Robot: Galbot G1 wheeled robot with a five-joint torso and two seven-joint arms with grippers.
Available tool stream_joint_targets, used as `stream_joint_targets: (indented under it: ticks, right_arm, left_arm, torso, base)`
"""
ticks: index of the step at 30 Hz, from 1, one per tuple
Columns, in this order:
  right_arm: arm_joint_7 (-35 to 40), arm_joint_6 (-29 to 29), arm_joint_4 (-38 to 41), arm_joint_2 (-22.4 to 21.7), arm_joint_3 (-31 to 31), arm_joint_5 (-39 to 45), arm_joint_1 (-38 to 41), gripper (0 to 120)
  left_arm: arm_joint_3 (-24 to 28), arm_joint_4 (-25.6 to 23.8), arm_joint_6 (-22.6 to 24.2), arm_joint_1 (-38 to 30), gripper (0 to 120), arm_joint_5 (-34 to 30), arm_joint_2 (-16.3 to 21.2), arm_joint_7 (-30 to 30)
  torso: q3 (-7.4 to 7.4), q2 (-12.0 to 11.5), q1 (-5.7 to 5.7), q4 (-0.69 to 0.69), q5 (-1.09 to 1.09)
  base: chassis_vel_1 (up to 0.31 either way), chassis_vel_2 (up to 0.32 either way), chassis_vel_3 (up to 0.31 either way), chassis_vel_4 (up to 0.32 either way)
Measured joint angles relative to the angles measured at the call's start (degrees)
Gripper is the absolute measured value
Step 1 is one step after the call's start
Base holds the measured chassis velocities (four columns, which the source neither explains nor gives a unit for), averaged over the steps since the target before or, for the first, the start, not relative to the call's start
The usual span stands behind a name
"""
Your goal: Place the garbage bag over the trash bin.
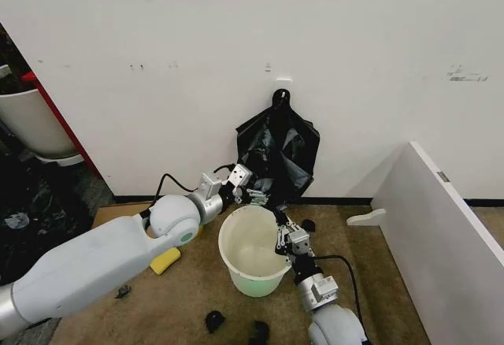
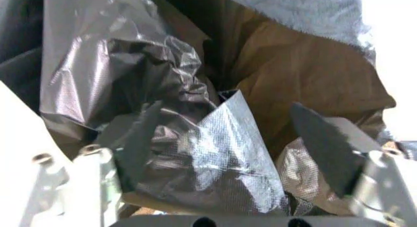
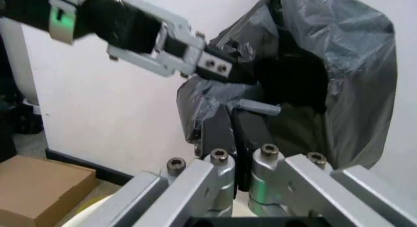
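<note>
Garbage bag (image 1: 279, 153): thin crinkly black film, light, limp and slippery, hanging on wall behind trash bin (image 1: 253, 250); left gripper (image 1: 246, 185) spread around a lower fold, best bunched there; right gripper (image 1: 285, 231) pressed together at bin rim
</note>
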Motion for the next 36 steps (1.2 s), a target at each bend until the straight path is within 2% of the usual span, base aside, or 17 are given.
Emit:
stream_joint_targets:
  ticks: [6, 7, 13, 14, 16, 20, 28, 30, 32, 36]
  right_arm:
    - [0.0, -0.1, 0.4, -0.1, 0.0, 0.3, 0.1, 0]
    - [0.0, -0.1, 0.4, -0.1, 0.0, 0.3, 0.1, 0]
    - [0.1, -0.2, 0.8, -0.2, 0.1, 0.7, -0.2, 0]
    - [0.1, -0.2, 0.8, -0.3, 0.1, 0.8, -0.2, 0]
    - [0.1, -0.2, 0.8, -0.4, 0.1, 0.9, -0.2, 0]
    - [0.3, -0.4, 1.1, -0.6, 0.2, 1.7, -0.2, 0]
    - [0.4, -1.6, 2.4, -0.6, -0.3, 2.4, -0.6, 0]
    - [0.3, -1.7, 3.4, -0.9, -0.4, 2.7, -1.1, 8]
    - [0.1, -1.7, 4.0, -1.1, -0.4, 2.8, -1.5, 12]
    - [-0.6, -1.7, 6.6, -2.2, -0.1, 3.2, -3.3, 30]
  left_arm:
    - [1.2, 2.3, 0.6, -0.2, 48, 0.5, -1.7, -1.8]
    - [1.2, 2.3, 0.6, -0.2, 48, 0.5, -1.7, -1.8]
    - [1.5, 3.6, 1.0, -0.1, 25, 1.3, -2.6, -2.5]
    - [1.5, 3.6, 1.0, 0.0, 19, 1.3, -2.7, -2.7]
    - [1.5, 3.6, 1.0, 0.1, 18, 1.3, -2.7, -2.7]
    - [-0.1, 3.6, -0.5, 2.5, 0, 2.1, -2.7, -4.6]
    - [-5.5, 2.6, -8.1, 8.6, 0, 3.0, -4.0, -10.3]
    - [-6.7, 2.2, -10.5, 10.1, 0, 3.1, -4.3, -11.4]
    - [-7.1, 2.1, -11.0, 10.6, 0, 3.2, -4.4, -11.7]
    - [-9.2, 1.8, -11.8, 12.5, 0, 3.7, -4.8, -12.4]
  torso:
    - [0.00, 0.0, 0.00, 0.00, 0.00]
    - [0.00, 0.0, 0.00, 0.00, 0.00]
    - [0.00, 0.0, 0.00, 0.00, 0.00]
    - [0.00, 0.0, 0.00, 0.00, 0.00]
    - [0.00, 0.0, 0.00, 0.00, -0.01]
    - [0.00, 0.0, 0.00, 0.00, -0.01]
    - [0.00, 0.0, 0.00, 0.00, -0.01]
    - [0.00, 0.0, 0.00, 0.00, -0.01]
    - [0.00, 0.0, 0.00, 0.00, -0.01]
    - [0.00, 0.0, 0.00, 0.00, -0.01]
  base:
    - [0.000, 0.000, 0.000, 0.000]
    - [0.000, 0.000, 0.000, 0.000]
    - [0.000, 0.000, 0.000, 0.000]
    - [0.000, 0.000, 0.000, 0.000]
    - [0.000, 0.000, 0.000, 0.000]
    - [0.000, 0.000, 0.000, 0.000]
    - [0.000, 0.000, 0.000, 0.000]
    - [0.000, 0.000, 0.000, 0.000]
    - [0.000, 0.000, 0.000, 0.000]
    - [0.000, 0.000, 0.000, 0.000]
